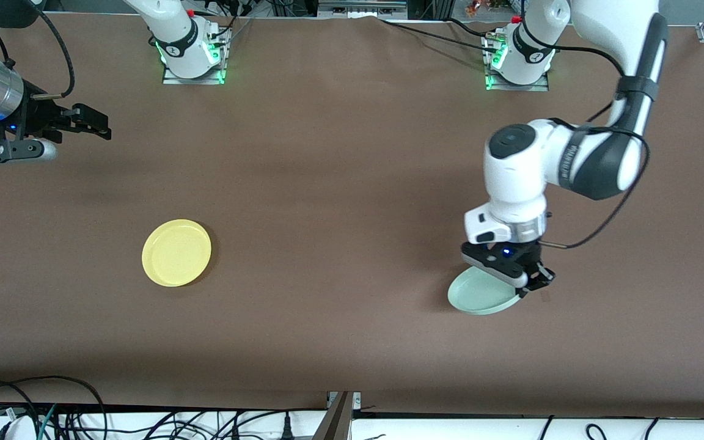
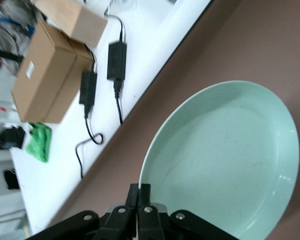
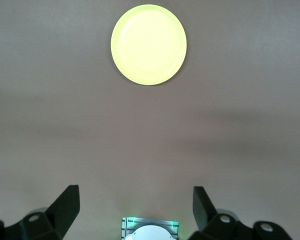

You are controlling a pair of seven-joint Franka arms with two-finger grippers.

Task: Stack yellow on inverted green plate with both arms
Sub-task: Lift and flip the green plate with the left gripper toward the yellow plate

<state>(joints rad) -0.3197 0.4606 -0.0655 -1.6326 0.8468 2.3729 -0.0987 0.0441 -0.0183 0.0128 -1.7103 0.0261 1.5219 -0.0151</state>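
Front view first, nearest things before farther ones: the green plate [image 1: 480, 294] is the closest of the task's things to that camera, toward the left arm's end of the bench [image 1: 340, 183], and the left gripper [image 1: 534, 282] is closed on its rim. That plate sits tilted, its hollow side still showing, one edge lifted where the gripper has it (whether the lower edge touches the bench surface I cannot tell). In the left wrist view the fingers [image 2: 140, 200] are pinched together over the rim, with the green plate's [image 2: 225, 160] pale inside spreading away from them, so the flip is not yet done. A little farther from the front camera, toward the right arm's end, the yellow plate [image 1: 176, 253] lies flat and right way up, well apart from the green one. Farthest of all, the right gripper [image 1: 92, 125] hangs in the air over bare bench at the right arm's end, jaws spread wide and holding nothing; that arm waits. Its wrist view looks straight out between its fingers [image 3: 65, 205] at the yellow plate [image 3: 149, 45], so the right arm is the nearer one for that pickup. The turning point, as I judge it, is getting the green plate rim-down before yellow comes across.
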